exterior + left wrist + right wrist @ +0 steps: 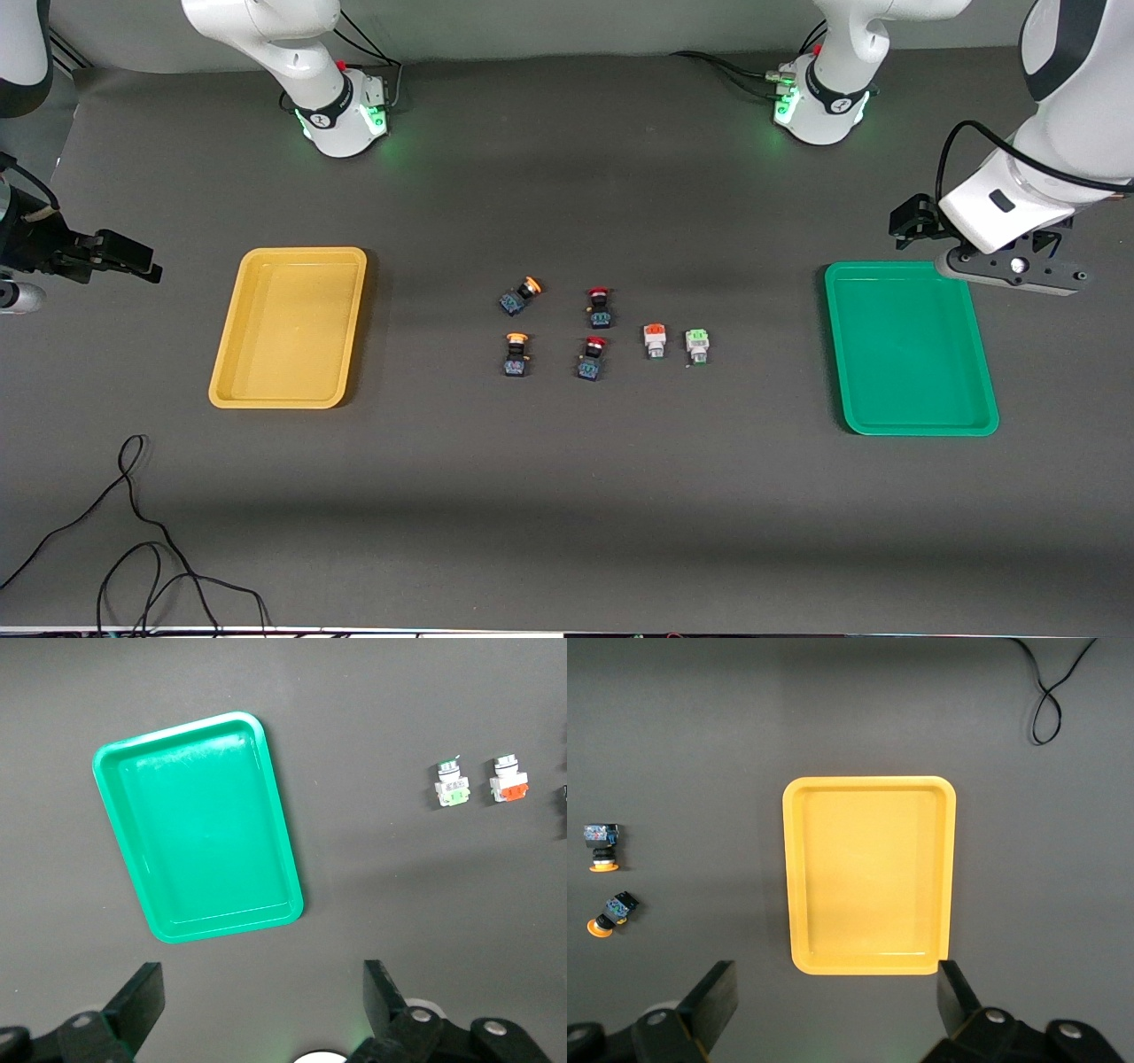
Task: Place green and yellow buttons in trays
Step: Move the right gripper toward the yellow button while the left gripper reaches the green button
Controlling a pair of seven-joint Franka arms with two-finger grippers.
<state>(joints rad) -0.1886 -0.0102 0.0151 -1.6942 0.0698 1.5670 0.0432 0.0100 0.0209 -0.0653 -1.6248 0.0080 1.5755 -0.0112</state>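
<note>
- The left gripper (257,997) hangs in the air just past the green tray (908,346), at the corner nearest the left arm's base. Its fingers (137,1001) are spread wide and hold nothing.
- The right gripper (833,997) hangs over the table past the yellow tray (288,326), toward the right arm's end. Its fingers (713,997) are wide open too, and empty.
- Only the front view shows all six switches together. They sit on the dark table (567,496) between the two trays.
- Both trays have nothing in them.
- The green button (697,346) is the switch closest to the green tray. The orange square button (655,340) is just beside it.
- Two red-capped switches (599,307) come next, going away from the green tray.
- The two round yellow-orange buttons (519,297) lie closest to the yellow tray.
- The left wrist view shows only the two white switches beside the green tray. A dark bit is cut off at its edge.
- The right wrist view shows only the two yellow-orange ones beside the yellow tray.
- A black cable (133,532) loops on the table, nearer the front camera than the yellow tray.
- In the front view the right gripper is partly cut off.
</note>
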